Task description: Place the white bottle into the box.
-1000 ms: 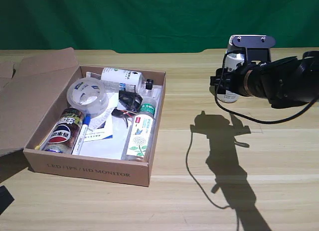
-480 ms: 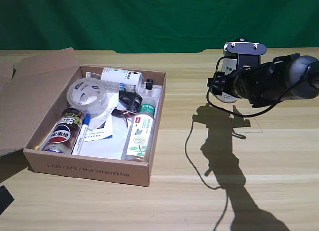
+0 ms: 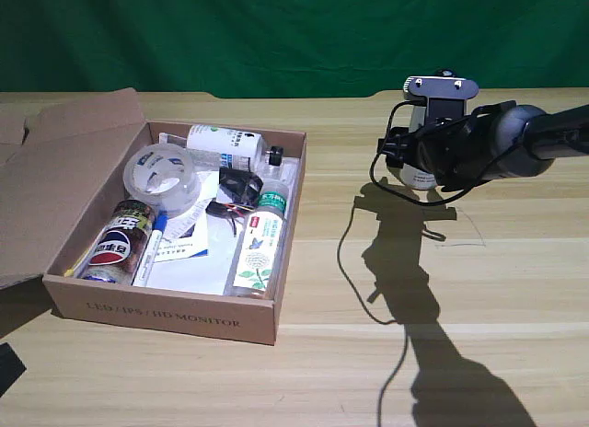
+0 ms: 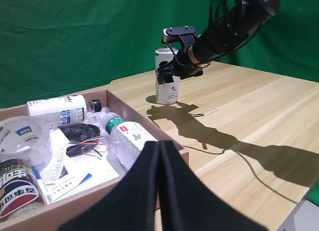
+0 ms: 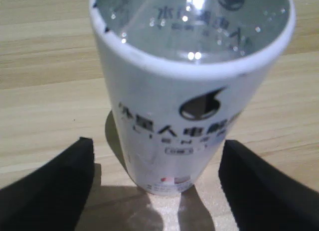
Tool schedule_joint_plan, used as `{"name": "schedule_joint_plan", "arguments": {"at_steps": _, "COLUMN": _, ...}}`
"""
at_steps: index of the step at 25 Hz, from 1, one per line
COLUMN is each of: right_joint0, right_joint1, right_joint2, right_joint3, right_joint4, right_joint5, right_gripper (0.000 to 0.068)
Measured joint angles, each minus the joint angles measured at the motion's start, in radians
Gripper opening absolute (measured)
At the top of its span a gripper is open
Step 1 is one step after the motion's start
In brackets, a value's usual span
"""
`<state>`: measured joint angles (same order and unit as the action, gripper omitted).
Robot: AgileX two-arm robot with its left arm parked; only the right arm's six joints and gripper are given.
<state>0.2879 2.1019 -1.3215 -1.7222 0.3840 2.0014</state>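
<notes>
The white bottle (image 3: 420, 177) stands upright on the wooden table, to the exterior view's right of the box (image 3: 166, 313). Its silvery shoulder and horizontal dark text fill the right wrist view (image 5: 174, 116); the cap is out of sight. My right gripper (image 3: 403, 153) is level with the bottle and open, one black finger (image 5: 60, 176) on each side of its lower body, with a gap showing on both sides. From the left wrist view the gripper (image 4: 168, 74) covers the bottle's (image 4: 167, 89) upper half. The brown box lies open, its flap folded out.
The box holds a tape roll (image 3: 162, 175), a Pepsi can (image 3: 116, 244), a clear green-capped bottle (image 3: 259, 242), another white bottle (image 3: 224, 144), a pen and papers. A black cable (image 3: 354, 252) hangs from the arm. The parked left gripper (image 4: 159, 191) sits near the box wall (image 4: 130, 107).
The right arm has swung toward the exterior view's left and slightly farther back, bringing the gripper around the standing white bottle. The bottle has not moved.
</notes>
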Motion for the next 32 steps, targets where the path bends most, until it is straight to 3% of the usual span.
{"name": "schedule_joint_plan", "arguments": {"at_steps": 32, "right_joint0": -0.087, "right_joint1": 0.196, "right_joint2": -0.187, "right_joint3": -0.011, "right_joint4": 0.044, "right_joint5": 0.002, "right_gripper": 0.0598}}
